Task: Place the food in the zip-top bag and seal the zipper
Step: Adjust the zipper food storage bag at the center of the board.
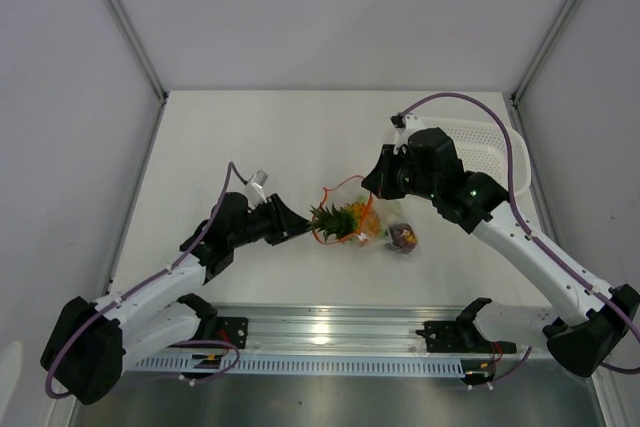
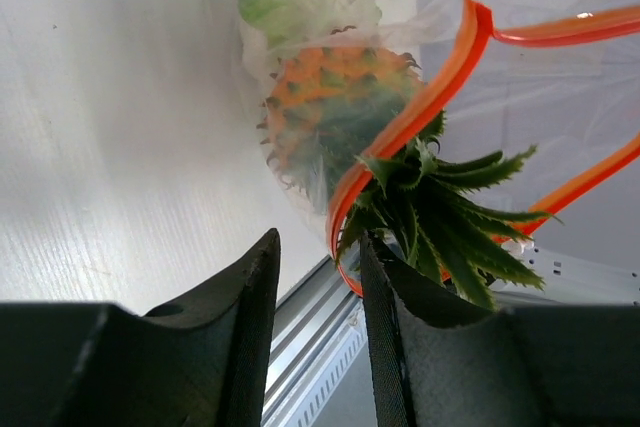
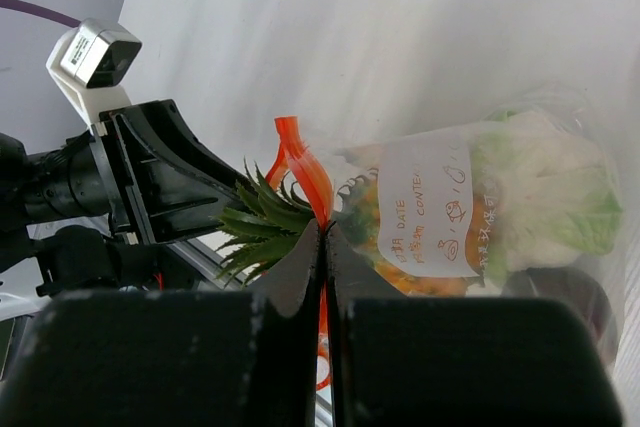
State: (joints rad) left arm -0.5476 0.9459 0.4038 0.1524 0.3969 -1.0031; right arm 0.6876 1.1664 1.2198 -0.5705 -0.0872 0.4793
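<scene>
1. The pineapple (image 2: 335,112) lies inside the zip-top bag (image 3: 560,137) on the table (image 1: 250,137), its green crown poking out through the mouth.
2. The right fingers (image 3: 300,277) are pressed together, pinching the zipper (image 2: 430,97).
3. The left fingers (image 2: 255,287) stand spread beside the crown, holding nothing.
4. A white basket (image 1: 500,137) sits behind the right arm.

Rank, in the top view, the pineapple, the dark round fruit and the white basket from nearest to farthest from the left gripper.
1. pineapple, just beside the left gripper, on its right.
2. dark round fruit, further right.
3. white basket, far back right.
</scene>
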